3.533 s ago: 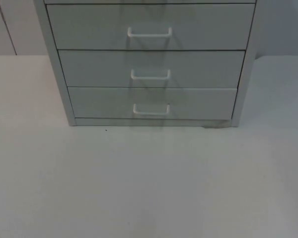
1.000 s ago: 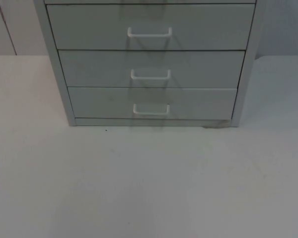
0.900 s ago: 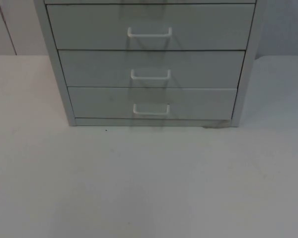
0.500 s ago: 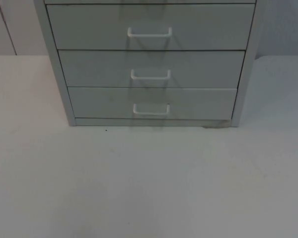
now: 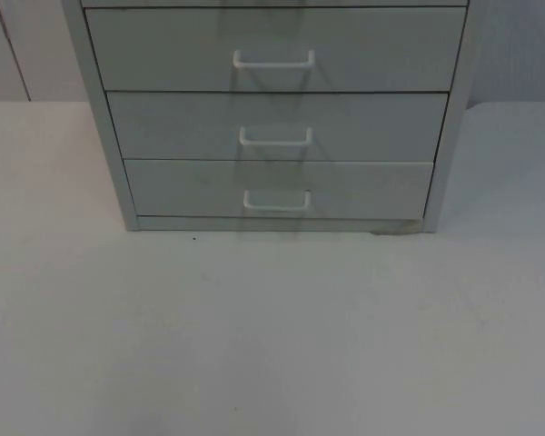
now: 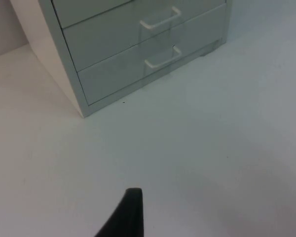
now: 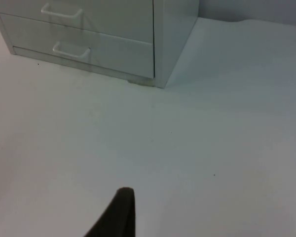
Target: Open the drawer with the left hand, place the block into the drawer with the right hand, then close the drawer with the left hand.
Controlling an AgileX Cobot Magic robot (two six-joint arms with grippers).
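A grey drawer cabinet [image 5: 277, 118] stands at the back middle of the table in the top view. Its three visible drawers sit flush and shut, each with a white handle: upper [image 5: 273, 61], middle [image 5: 275, 137], lowest [image 5: 277, 201]. My left gripper [image 6: 130, 212] hangs over bare table in front of and to the left of the cabinet [image 6: 113, 44], well short of the lowest handle [image 6: 163, 58]. My right gripper [image 7: 119, 212] hangs over bare table in front of and to the right of the cabinet [image 7: 160, 49]. Nothing is seen in either gripper.
The white table top [image 5: 272, 336] spreads wide in front of the cabinet and on both sides of it. The grey partition wall [image 5: 27, 45] closes the back. A tiny dark speck [image 5: 194, 239] lies by the cabinet's front left foot.
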